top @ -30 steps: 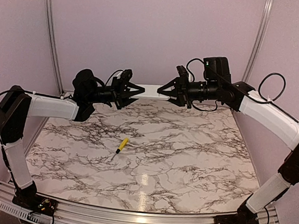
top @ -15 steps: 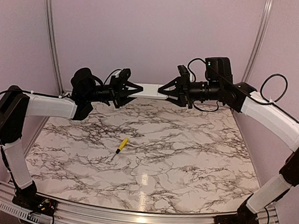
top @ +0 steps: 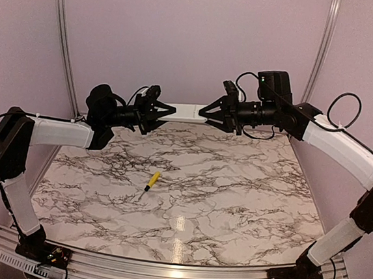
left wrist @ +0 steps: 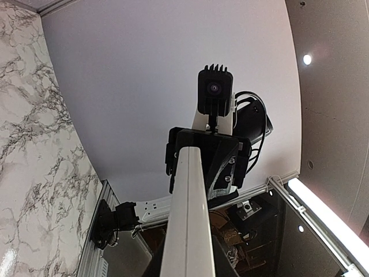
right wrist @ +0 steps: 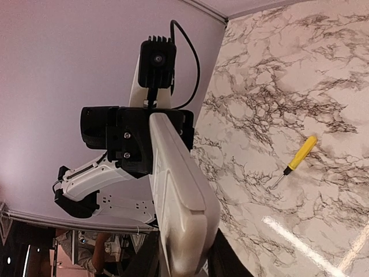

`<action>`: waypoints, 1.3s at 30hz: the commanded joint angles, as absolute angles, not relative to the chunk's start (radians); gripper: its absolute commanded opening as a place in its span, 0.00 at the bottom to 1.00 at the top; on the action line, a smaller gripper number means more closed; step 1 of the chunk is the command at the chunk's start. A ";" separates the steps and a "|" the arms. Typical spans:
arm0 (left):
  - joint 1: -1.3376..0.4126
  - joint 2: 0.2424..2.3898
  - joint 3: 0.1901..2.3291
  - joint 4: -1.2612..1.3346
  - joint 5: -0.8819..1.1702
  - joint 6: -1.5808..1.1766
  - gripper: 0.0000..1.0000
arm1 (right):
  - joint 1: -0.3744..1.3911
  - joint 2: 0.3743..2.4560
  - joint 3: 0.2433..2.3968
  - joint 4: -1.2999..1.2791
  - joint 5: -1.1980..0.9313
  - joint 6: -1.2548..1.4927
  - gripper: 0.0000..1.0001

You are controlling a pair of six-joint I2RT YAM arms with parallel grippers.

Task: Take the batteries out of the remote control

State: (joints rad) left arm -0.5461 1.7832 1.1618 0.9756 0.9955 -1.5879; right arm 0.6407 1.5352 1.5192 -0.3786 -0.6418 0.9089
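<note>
Remote control (top: 187, 111) held in the air, pinched at both ends.

The left gripper (top: 174, 111) is clamped on one end of the white bar and the right gripper (top: 202, 113) on the other, tips facing each other with the bar bridging them. In each wrist view the camera's own fingers are cut off at the bottom edge, so the contact itself is hard to see. The batteries cannot be made out anywhere. The face with the long seam, seen from the right wrist, is possibly the cover side. A yellow-handled screwdriver (top: 150, 183) lies on the marble table (top: 247, 190), well below both pincers and nearer the left one. Compared with a second ago, both pincers and the bar sit at about the same height, and the screwdriver has not moved.
</note>
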 commanded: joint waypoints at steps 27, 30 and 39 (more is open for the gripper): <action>-0.475 1.736 1.118 0.986 1.069 -1.573 0.00 | 0.639 1.507 1.569 -0.454 -0.591 0.880 0.20; -0.469 1.732 1.120 0.950 1.075 -1.547 0.00 | 0.640 1.507 1.569 -0.464 -0.577 0.883 0.20; -0.469 1.697 1.163 0.645 1.067 -1.321 0.00 | 0.644 1.529 1.573 -0.467 -0.565 0.884 0.21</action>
State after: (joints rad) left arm -0.4622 1.7500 1.1301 0.7765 1.0641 -1.4353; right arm 0.6449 1.5349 1.5368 -0.4576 -0.5835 0.8875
